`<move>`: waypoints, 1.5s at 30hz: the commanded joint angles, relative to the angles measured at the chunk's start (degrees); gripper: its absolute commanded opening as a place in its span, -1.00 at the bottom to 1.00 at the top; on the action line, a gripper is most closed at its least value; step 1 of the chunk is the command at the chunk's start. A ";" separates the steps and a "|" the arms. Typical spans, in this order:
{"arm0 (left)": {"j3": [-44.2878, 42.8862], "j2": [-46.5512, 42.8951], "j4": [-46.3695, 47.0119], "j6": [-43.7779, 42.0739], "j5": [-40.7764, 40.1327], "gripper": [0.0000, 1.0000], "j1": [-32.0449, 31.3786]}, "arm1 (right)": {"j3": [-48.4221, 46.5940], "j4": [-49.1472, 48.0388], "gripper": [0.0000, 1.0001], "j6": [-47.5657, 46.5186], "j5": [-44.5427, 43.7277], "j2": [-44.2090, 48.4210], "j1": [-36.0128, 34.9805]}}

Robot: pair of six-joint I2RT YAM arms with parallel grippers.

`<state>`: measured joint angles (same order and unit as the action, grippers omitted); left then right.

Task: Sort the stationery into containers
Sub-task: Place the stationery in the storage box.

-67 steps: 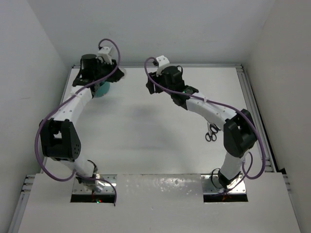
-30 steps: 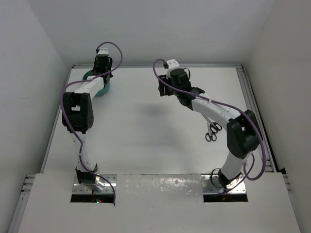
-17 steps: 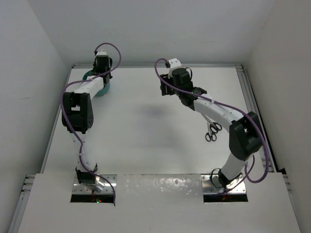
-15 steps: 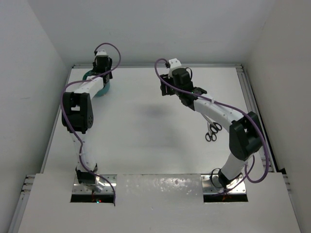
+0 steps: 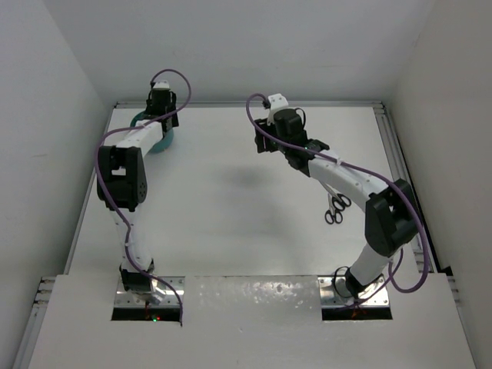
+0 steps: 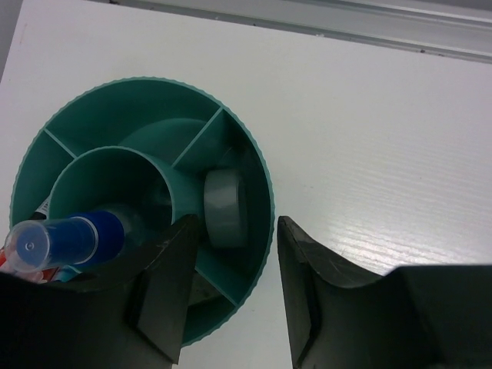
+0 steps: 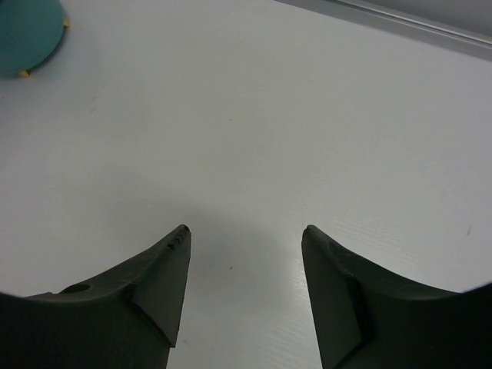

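The round teal tub [image 6: 254,165] with inner dividers sits at the table's far left [image 5: 164,143]. A grey tape roll [image 6: 224,208] stands on edge in one outer compartment. A blue-capped bottle [image 6: 68,240] lies across the middle. My left gripper [image 6: 238,231] hangs open over the tub's right rim, nothing between its fingers. Black-handled scissors [image 5: 334,209] lie on the table at the right, beside my right forearm. My right gripper [image 7: 246,234] is open over bare table, with the tub [image 7: 27,34] far off at its upper left.
White walls close in the table on the left, back and right. A metal rail [image 6: 323,19] runs along the far edge just behind the tub. My right arm [image 5: 346,177] arches across the right half of the table.
The left arm swung in over the tub two seconds ago and has held there since. The right wrist has drifted slightly to the right.
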<state>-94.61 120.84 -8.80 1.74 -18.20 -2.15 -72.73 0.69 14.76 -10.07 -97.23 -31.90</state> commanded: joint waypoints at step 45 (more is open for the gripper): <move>12.87 -14.40 -3.43 -6.92 9.06 -0.98 8.48 | 5.40 0.19 0.13 -1.14 -3.38 10.13 1.31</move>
<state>-81.93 106.41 -16.95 -4.49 -8.43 5.87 -67.70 2.22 14.15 -12.25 -89.41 -30.87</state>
